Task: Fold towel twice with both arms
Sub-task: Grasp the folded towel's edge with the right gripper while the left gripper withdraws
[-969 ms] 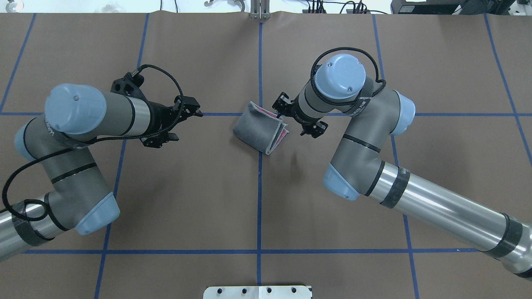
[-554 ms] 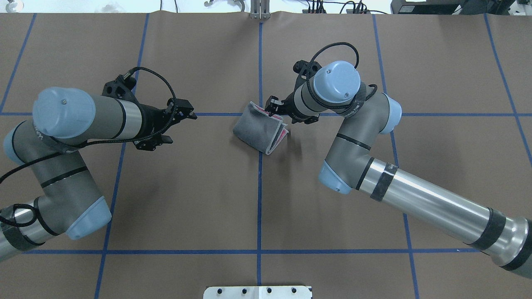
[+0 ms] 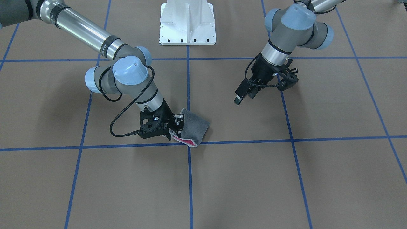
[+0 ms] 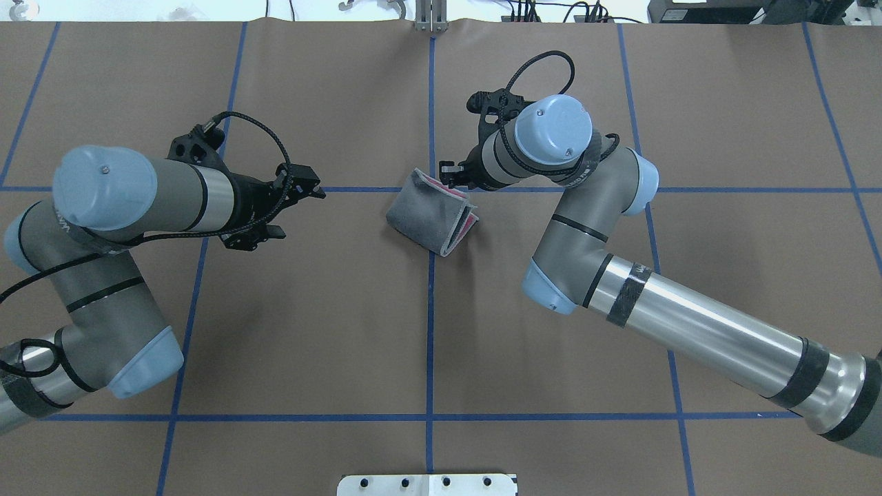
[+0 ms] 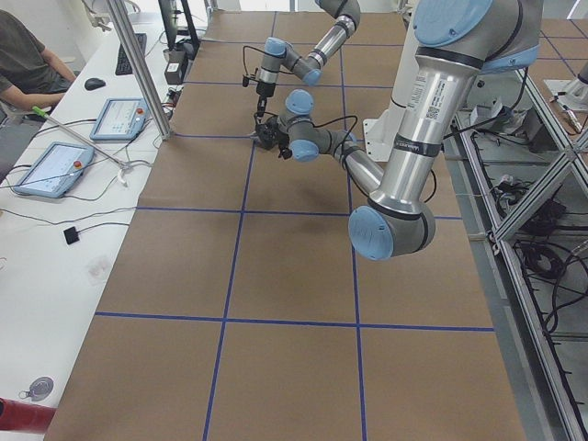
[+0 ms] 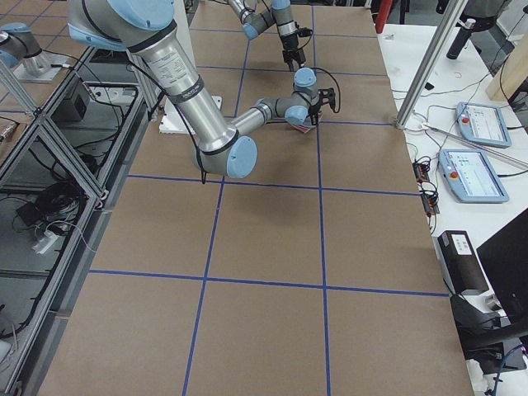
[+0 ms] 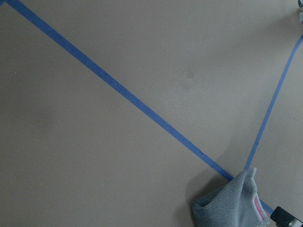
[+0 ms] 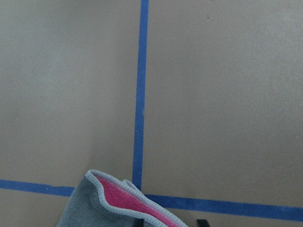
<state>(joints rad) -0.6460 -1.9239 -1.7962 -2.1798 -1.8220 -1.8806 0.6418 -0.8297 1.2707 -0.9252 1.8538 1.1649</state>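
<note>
1 folded towel [image 4: 424, 219], 2 arms [image 4: 172, 187], L fingers [image 4: 306, 187] wide, R fingers [image 4: 449, 169] at towel edge, grip can't tell

towel [image 4: 427, 217] mid-table, right claw [image 4: 449, 175] at its edge — left claw [image 4: 298, 213] apart

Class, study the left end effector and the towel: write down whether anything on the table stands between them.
Nothing visible does. Between the left end effector and the towel lies only bare brown table, crossed by a blue tape line. The right end effector is at the towel's opposite side, outside that path.
</note>
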